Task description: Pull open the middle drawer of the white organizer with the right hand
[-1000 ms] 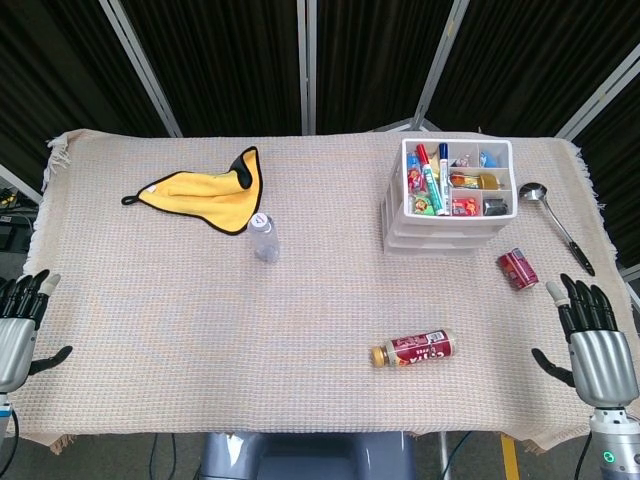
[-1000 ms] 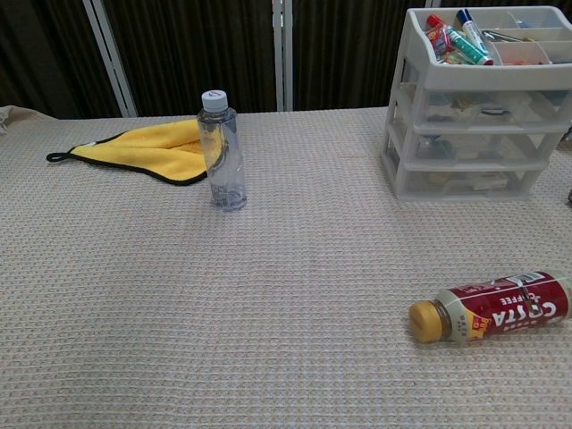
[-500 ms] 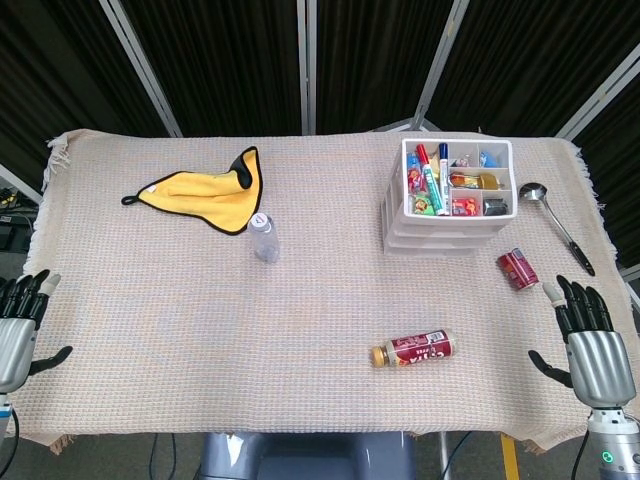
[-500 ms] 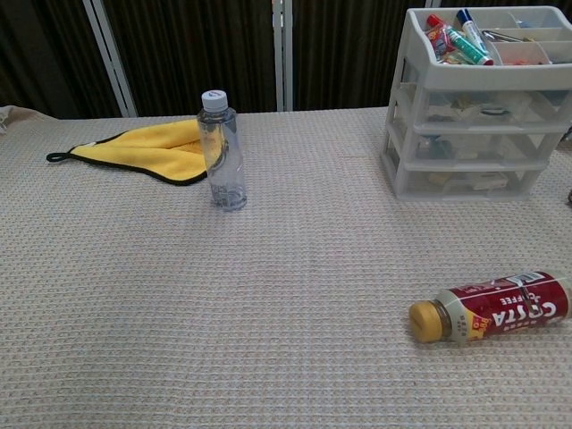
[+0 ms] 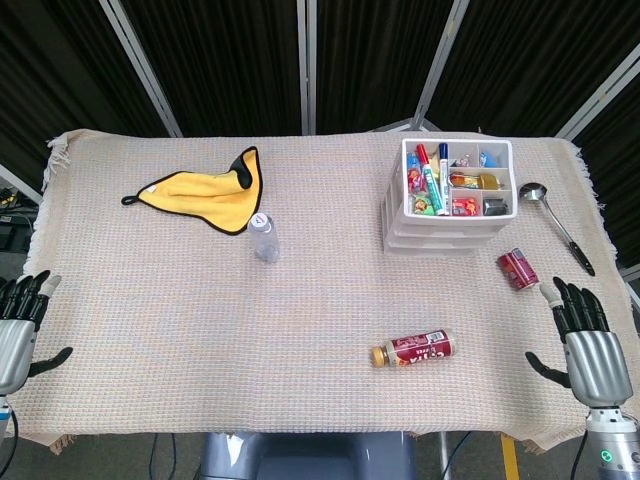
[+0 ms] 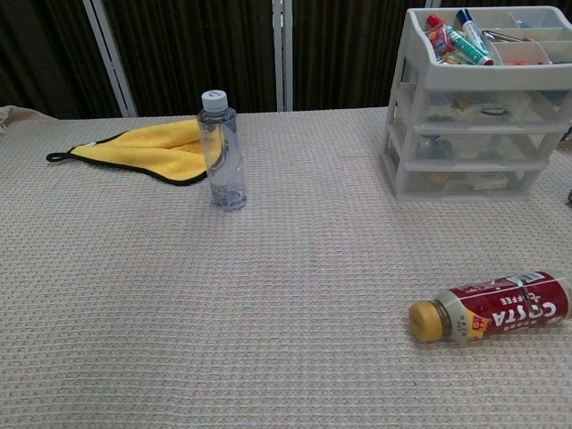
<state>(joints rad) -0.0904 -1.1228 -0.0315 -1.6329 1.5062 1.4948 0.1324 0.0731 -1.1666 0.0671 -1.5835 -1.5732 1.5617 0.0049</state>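
While the white plastic three-drawer organizer [image 5: 448, 205] stands at the counter's far right with all drawers shut, the right robot hand [image 5: 585, 332] hovers well apart near the front right edge, fingers spread, holding nothing. The left robot hand [image 5: 18, 325] likewise lies released.

organizer [image 5: 455, 232]: white
cloth [image 5: 205, 193]: yellow, black edging
worktop [image 5: 180, 330]: beige waffle weave
coffee bottle [image 6: 490, 309]: red label, tan cap

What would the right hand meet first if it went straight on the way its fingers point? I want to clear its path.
The small red can lies just ahead of the right hand, before the white organizer, but the hand's height is unclear, so whether it would meet the can or pass over it can't be told.
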